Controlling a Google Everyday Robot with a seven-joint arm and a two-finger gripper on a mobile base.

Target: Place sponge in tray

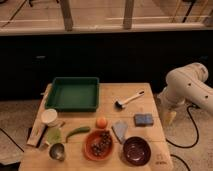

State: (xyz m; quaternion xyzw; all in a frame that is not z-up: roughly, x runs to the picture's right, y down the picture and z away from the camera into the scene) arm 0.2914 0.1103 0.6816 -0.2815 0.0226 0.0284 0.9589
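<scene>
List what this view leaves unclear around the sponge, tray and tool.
Camera view:
Tool, beside the table's right edge near the sponge: its arm is cut off by the right frame edge.
Tray: near wall's inner face hidden behind its rim.
Orange bowl: dark contents too small to identify.

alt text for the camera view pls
A small blue rectangular sponge lies on a wooden table, apart from the empty dark green plastic tray at its far left. The gripper hangs beside the table's right edge, near the sponge.

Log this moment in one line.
sponge: on table | tray: no sponge | claw: beside table edge, apart from sponge
</scene>
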